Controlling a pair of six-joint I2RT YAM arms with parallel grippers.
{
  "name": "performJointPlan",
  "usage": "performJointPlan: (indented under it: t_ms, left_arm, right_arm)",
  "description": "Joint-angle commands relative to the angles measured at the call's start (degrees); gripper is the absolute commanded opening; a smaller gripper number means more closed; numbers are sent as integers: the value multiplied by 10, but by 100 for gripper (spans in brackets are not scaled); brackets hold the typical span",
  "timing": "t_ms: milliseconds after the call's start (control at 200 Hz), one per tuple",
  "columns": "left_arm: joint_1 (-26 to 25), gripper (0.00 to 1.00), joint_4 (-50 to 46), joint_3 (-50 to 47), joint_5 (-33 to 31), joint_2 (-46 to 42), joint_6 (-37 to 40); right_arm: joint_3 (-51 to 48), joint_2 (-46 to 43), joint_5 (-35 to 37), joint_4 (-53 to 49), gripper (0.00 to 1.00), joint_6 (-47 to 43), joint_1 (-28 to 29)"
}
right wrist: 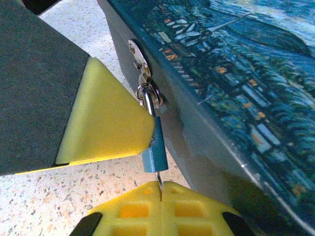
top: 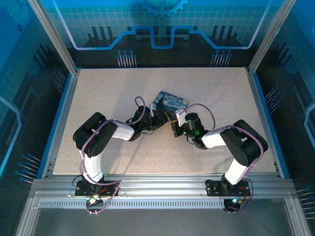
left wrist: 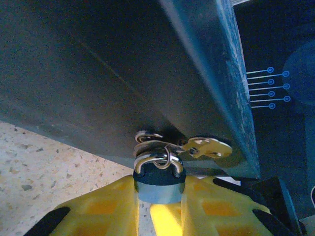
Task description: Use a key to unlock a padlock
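Right gripper (right wrist: 161, 197): I see its pads pinched together on the key (right wrist: 159, 180), just beside the tin's (right wrist: 236, 73) front wall.
Left gripper (left wrist: 159, 209): clamped on the padlock (left wrist: 158, 183).
Padlock: shackle through the tin's hasp (right wrist: 139, 56), with the key tip at its underside.
Tin: resting on the table (right wrist: 39, 196).

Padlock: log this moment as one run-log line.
left gripper: shut on padlock | right gripper: shut on key | key tip at padlock's underside | shackle through tin hasp

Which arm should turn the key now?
Right. The right pincer pinches the key, whose tip meets the underside of the padlock. The left pincer grips the padlock body beside the tin, so it should just brace.
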Motion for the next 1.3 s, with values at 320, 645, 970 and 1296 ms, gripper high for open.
performJointPlan:
  t_ms: [320, 645, 970, 1296]
  left_arm:
    - [-22, 26, -11, 4, 37, 6, -11]
    - [-23, 42, -12, -2, 27, 3, -11]
    - [-7, 60, -8, -32, 18, -36, -14]
    - [44, 65, 81, -131, 2, -102, -55]
  right_arm:
    - [40, 0, -60, 98, 0, 13, 0]
    - [-3, -1, -62, 73, 0, 13, -23]
    - [-6, 13, -68, 53, 0, 16, -25]
    - [4, -8, -89, 12, 0, 55, -26]
